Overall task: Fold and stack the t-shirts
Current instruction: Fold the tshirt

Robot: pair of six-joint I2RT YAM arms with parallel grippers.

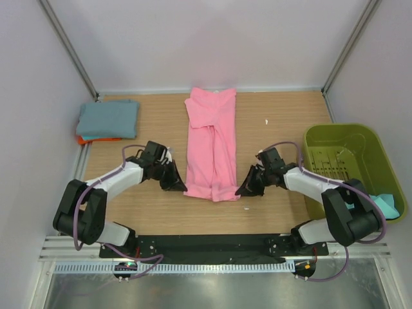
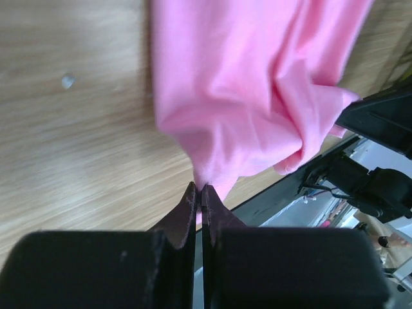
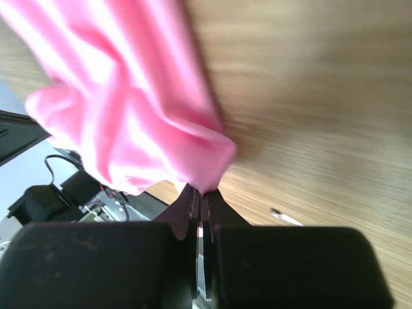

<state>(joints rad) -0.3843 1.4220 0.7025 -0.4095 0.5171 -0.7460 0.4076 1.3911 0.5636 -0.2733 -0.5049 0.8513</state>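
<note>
Down at the near edge, both arms are on the pink t-shirt (image 1: pixel 211 138). The left gripper (image 2: pixel 201 190) has its fingers pressed together on the near left corner of the hem, with a nub of pink cloth caught between the tips. The right gripper (image 3: pixel 200 193) mirrors it, fingers clamped on the near right corner. In both wrist views the cloth bunches and puckers at the pinch, so the corners look raised a touch off the table (image 1: pixel 283 135). Off to the right, the olive-green basket (image 1: pixel 381 153) stands at the table's side. A teal t-shirt (image 1: pixel 388 205) is heaped in its near corner, waiting its turn.

Moving out, the pink shirt lies in a long narrow strip down the middle of the table, sides already turned in, running straight away from the grippers. This is light, limp stuff. It will sag between the two holds and crease wherever it likes, and a thin pinch could slip out. The two hem corners look like the right places to hold it, since carrying them evenly toward the collar would lay the strip in half. Uneven travel would likely skew the fold.

At the far end the collar rests flat by the back wall. Far left, a grey-blue t-shirt (image 1: pixel 108 118) lies folded on top of an orange t-shirt (image 1: pixel 96 138). That stack is presumably where the pink one is bound.
</note>
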